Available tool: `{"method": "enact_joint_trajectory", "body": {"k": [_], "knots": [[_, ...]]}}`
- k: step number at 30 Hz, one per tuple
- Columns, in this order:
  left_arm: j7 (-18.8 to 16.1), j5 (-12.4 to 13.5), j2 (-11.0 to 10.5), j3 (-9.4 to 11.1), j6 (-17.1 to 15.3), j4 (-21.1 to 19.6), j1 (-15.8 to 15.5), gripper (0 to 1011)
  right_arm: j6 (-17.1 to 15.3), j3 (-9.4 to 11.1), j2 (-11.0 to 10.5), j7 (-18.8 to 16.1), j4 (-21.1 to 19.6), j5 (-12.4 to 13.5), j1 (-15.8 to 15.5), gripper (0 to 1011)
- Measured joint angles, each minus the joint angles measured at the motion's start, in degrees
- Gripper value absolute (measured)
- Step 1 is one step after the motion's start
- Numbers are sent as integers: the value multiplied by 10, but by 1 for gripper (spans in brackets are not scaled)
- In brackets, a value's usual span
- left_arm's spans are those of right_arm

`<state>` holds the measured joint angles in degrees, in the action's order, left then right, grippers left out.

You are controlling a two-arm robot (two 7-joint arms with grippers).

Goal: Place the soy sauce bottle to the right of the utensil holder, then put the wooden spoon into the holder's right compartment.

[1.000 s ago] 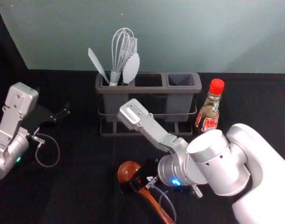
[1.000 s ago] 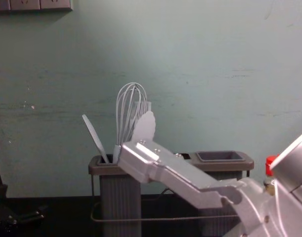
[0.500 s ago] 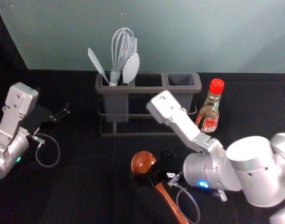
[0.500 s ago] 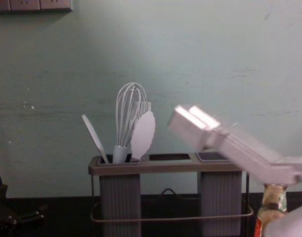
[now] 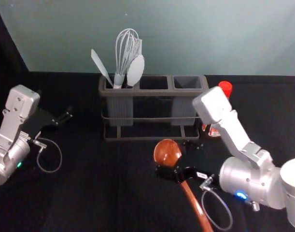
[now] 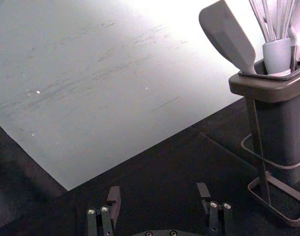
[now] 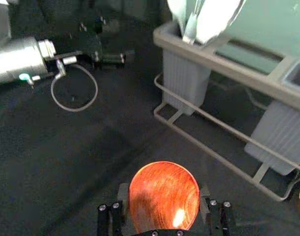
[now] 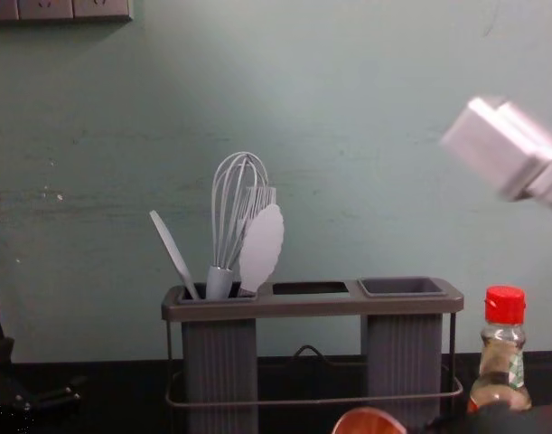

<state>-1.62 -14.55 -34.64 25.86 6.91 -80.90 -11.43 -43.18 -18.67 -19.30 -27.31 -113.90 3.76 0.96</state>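
Right hand [image 5: 176, 166] in front of utensil holder [image 5: 154, 93], pinching wooden spoon [image 5: 166, 152] by the sides of its bowl. Soy sauce bottle [image 8: 502, 357] upright on black tabletop [image 5: 89, 193], just right of holder. Left hand [image 5: 65, 117] spread, out to holder's left.

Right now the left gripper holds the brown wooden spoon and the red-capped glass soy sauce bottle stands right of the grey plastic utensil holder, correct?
No: the right gripper holds the wooden spoon, per the head view; the left gripper is open. The soy sauce bottle does stand right of the utensil holder.
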Motion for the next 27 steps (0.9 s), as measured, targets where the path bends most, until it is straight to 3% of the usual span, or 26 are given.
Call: {"method": "enact_joint_trajectory", "body": {"k": [7, 8, 14, 17, 19, 20, 23, 27], "knots": [[0, 0, 0, 0, 0, 0, 0, 1011, 88, 38, -10, 2, -18, 32, -37, 837], [0, 0, 0, 0, 0, 0, 0, 1011, 88, 38, -10, 2, -18, 32, -37, 837], [0, 0, 0, 0, 0, 0, 0, 1011, 158, 59, -15, 26, -27, 36, -62, 837], [0, 0, 0, 0, 0, 0, 0, 1011, 208, 68, -19, 37, -28, 36, -76, 838], [0, 0, 0, 0, 0, 0, 0, 1011, 276, 77, -23, 43, -25, 38, -92, 837], [0, 0, 0, 0, 0, 0, 0, 1011, 276, 77, -23, 43, -25, 38, -92, 837], [0, 0, 0, 0, 0, 0, 0, 1011, 356, 83, -25, 52, -15, 38, -107, 837], [0, 0, 0, 0, 0, 0, 0, 1011, 420, 89, -26, 54, -1, 46, -115, 837]]}}
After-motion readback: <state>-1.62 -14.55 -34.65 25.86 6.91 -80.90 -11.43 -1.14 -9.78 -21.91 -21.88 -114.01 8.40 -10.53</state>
